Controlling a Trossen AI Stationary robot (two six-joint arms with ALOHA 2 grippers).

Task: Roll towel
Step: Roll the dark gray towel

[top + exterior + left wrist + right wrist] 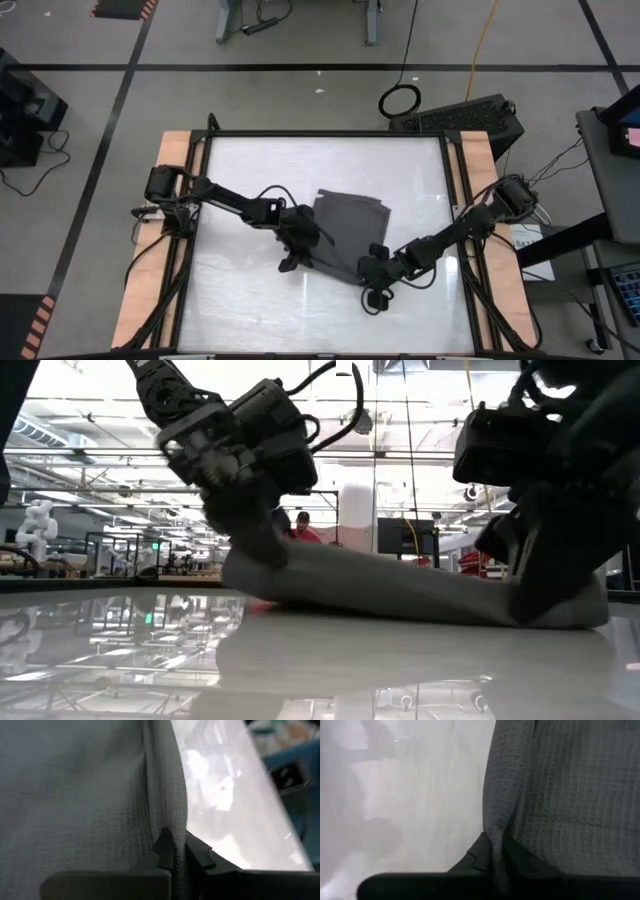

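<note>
Glossy white worktop (300,670) up front in the low view, mirroring the ceiling lights. Further back, the towel (348,232) — charcoal grey, waffle weave — lying roughly mid-worktop, its near edge lifted off the surface at both corners.

Left hand (298,243) clamped narrow on the towel's near-left corner; cloth pinched right between the fingers (165,852) in the left wrist view. Right hand (378,268) at the near-right corner, fingers pressed together with a fold of towel squeezed in the gap, clear enough in the right wrist view.

Around the worktop: wooden side boards (148,290) with black rails, a coiled black cable (400,99) on the floor beyond the far edge, a dark case (465,118) beside it, taped lines across the grey floor.

From above, just a flat, slightly crumpled grey patch with both arms meeting at it. Low view adds the sag — towel slung between the two hands, draping down to the worktop in the middle — plus a big lit hall behind and a person in red (303,528) far off, partly hidden by the left arm.
</note>
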